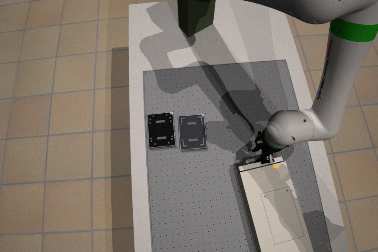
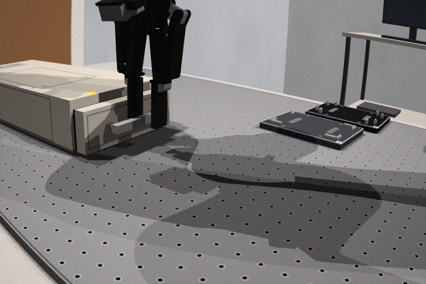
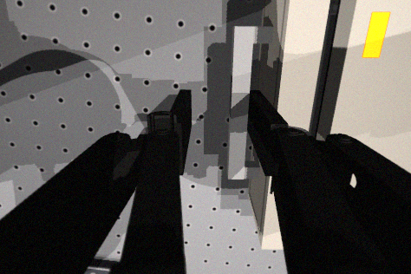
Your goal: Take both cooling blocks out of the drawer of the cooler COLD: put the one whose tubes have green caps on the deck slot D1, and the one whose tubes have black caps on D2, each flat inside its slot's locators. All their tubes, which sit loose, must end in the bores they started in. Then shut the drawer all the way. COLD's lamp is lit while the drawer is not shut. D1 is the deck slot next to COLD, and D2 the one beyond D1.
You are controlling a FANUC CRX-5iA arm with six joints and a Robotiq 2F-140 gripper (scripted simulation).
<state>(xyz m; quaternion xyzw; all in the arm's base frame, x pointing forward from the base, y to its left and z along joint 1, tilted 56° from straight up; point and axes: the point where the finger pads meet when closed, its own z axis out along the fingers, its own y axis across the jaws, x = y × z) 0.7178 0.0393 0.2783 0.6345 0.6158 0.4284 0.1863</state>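
The cooler COLD (image 1: 276, 212) (image 2: 37, 101) (image 3: 386, 95) is a long beige box with its lamp (image 1: 275, 166) (image 2: 90, 92) (image 3: 375, 35) lit. Its drawer front (image 1: 247, 167) (image 2: 99, 129) (image 3: 303, 30) stands slightly out, with a narrow dark gap behind it. My gripper (image 1: 266, 160) (image 2: 147, 122) (image 3: 218, 107) points down astride the drawer's grey handle (image 2: 120, 126) (image 3: 243, 61), one finger behind the bar and one in front, clear of it; it is open. The cooling blocks, tubes and caps are hidden. D1 (image 1: 192, 131) (image 2: 309, 128) is dark grey with corner locators; D2 (image 1: 160, 130) (image 2: 348, 113) is black with pegs. Both are empty.
The perforated deck (image 1: 195, 197) (image 2: 220, 253) carries the cooler and both slots. A dark green post (image 1: 195, 13) stands at the table's far end. A flat dark slab (image 2: 379, 108) lies beyond D2. The arm reaches in over the table's right side.
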